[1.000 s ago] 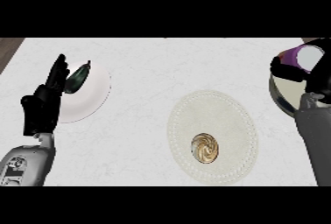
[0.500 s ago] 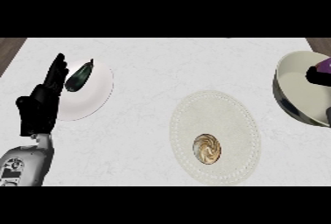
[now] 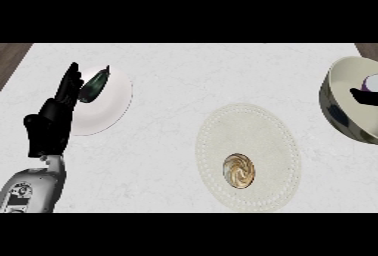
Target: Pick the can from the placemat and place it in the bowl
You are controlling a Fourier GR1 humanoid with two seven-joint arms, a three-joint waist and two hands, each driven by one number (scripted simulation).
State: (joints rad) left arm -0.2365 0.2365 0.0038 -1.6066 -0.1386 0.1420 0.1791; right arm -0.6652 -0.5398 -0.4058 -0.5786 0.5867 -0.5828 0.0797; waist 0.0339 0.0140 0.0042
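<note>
A brown swirled object sits on the pale round placemat (image 3: 248,125) at about five o'clock on the bench (image 3: 184,75), untouched; the can is in the right hand, so the pick looks done. The left hand (image 3: 50,125) rests at nine o'clock, fingers straight and pointed upward beside a white plate (image 3: 111,107) bearing a dark green object (image 3: 94,86). At three o'clock only black fingers of the right hand (image 3: 365,96) show over the bowl (image 3: 341,107); they hold the purple can.

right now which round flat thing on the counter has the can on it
Neither: the cream lace-edged round placemat in the middle holds a brown swirled object; the white plate at left carries a dark green object.
</note>
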